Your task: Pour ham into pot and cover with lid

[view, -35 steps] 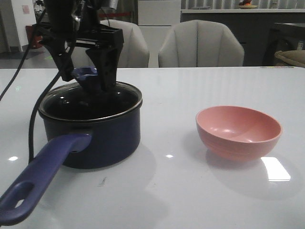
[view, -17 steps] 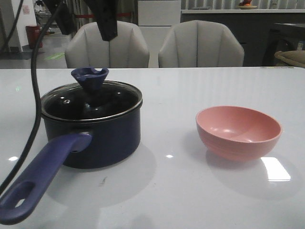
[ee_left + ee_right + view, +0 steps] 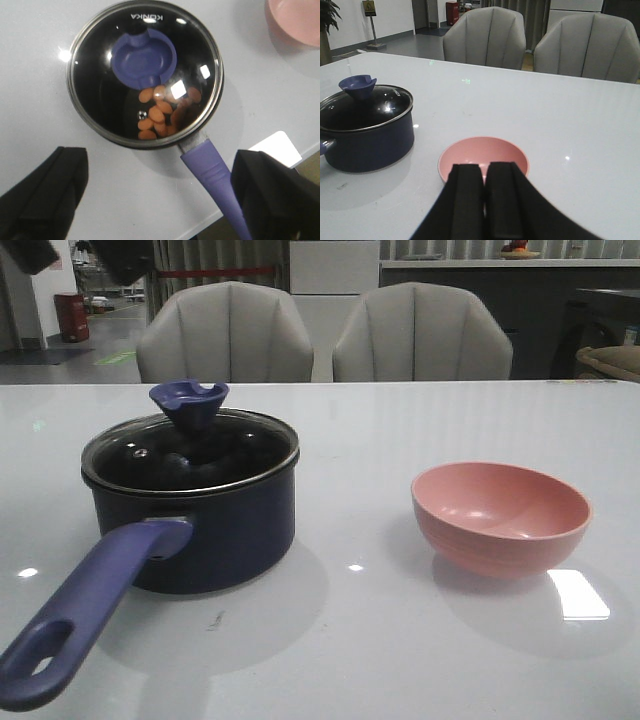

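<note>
The navy pot (image 3: 190, 515) stands at the table's left with its purple-blue handle (image 3: 85, 615) pointing to the front. The glass lid (image 3: 190, 445) with its blue knob (image 3: 188, 403) sits on it. Through the lid, the left wrist view shows several orange ham pieces (image 3: 160, 114) inside the pot (image 3: 145, 75). My left gripper (image 3: 160, 185) is open and empty, high above the pot; it is nearly out of the front view. My right gripper (image 3: 484, 195) is shut and empty, short of the pink bowl (image 3: 483, 157) on its near side, out of the front view.
The empty pink bowl (image 3: 500, 515) stands at the right of the table. Two grey chairs (image 3: 330, 335) stand behind the far edge. The table's front edge (image 3: 210, 222) lies close to the handle (image 3: 215, 175).
My left gripper has let go of the lid's knob, opened, and risen up out of the front view. The lid stays on the pot.
</note>
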Controlling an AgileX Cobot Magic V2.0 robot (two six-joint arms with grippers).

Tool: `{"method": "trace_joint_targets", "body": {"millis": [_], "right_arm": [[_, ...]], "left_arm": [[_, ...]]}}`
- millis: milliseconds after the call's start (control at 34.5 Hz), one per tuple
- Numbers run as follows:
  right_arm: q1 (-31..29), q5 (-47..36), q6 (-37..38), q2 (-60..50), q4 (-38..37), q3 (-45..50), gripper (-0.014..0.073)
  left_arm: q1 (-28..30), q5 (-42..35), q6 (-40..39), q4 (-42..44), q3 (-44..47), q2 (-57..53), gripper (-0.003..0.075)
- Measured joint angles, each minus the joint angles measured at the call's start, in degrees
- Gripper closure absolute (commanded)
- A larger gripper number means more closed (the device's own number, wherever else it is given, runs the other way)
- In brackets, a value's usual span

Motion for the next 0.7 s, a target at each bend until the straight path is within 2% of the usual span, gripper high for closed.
{"method": "trace_joint_targets", "body": {"millis": [377,695], "right_arm": [[0.0,0.12,0.0,0.0,0.0,0.0,0.0431],[0.0,0.12,0.0,0.0,0.0,0.0,0.0431]], "left_arm": [[0.0,-17.82,0.0,0.0,27.98,-27.86,0.0117],[0.0,-28.12,0.0,-1.89,46.66,-55.3,0.0117]]}}
